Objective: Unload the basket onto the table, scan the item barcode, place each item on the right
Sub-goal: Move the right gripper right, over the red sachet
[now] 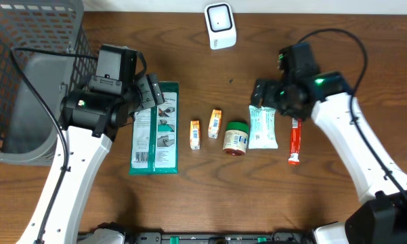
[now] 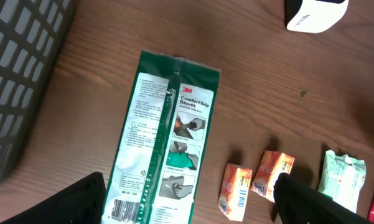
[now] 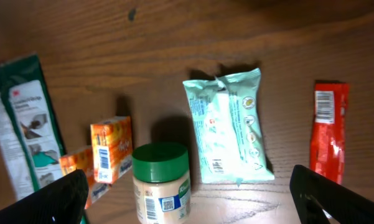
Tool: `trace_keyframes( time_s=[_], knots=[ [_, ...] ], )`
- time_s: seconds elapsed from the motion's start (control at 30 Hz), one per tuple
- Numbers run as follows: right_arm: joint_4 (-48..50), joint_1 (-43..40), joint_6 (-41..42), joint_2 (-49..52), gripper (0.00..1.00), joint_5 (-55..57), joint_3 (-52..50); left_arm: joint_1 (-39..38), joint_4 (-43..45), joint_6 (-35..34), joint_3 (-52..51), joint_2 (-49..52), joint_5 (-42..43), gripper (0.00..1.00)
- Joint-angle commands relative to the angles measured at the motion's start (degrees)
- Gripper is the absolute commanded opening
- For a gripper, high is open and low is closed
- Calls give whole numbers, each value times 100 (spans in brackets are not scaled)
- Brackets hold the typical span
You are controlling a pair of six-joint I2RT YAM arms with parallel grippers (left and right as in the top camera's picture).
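The wooden surface (image 1: 189, 203) carries a row of goods laid flat and spaced apart, probably so each can be lifted alone, with a grey mesh basket (image 1: 27, 81) standing at its left edge, likely for finished items. The green glove pack (image 1: 156, 129) is the largest item: it lies printed side up, its long axis running from the robot's side toward the far edge, and its barcode sits at the near end. The left gripper (image 1: 152, 97) hovers above the pack's far end, its jaws spread wide and empty. The mint wipes pack (image 1: 263, 129) lies parallel to the glove pack, with its barcode also near the robot. The right gripper (image 1: 265, 98) hangs over its far end, fully open and holding nothing. Which item is to be scanned cannot be told; these two look the likeliest. The red tube (image 1: 295, 142) points the same way, but its barcode is at the far end. The green-lidded jar (image 1: 236, 137) appears to lie with its lid away from the robot. Two orange boxes (image 1: 195, 134) sit between the jar and the glove pack. The white scanner (image 1: 220, 26) waits at the far edge, well apart from the row.
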Motion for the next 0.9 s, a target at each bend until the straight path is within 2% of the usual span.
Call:
trace_keyframes(
  time_s=[0.0, 0.13, 0.23, 0.43, 0.87],
  knots=[
    [-181, -175, -389, -17, 99, -420, 68, 31, -15, 33, 105, 2, -116, 87],
    [-442, -201, -935, -13, 99, -380, -11, 31, -15, 33, 105, 2, -116, 87],
    [-557, -201, -905, -7, 93, -350, -92, 31, -15, 33, 105, 2, -116, 87],
    [-581, -234, -903, -7, 93, 22, -323, 31, -15, 33, 105, 2, -116, 87],
    [-404, -656, -903, -7, 83, 726, -1438, 31, -15, 33, 105, 2, -116, 87]
  ],
)
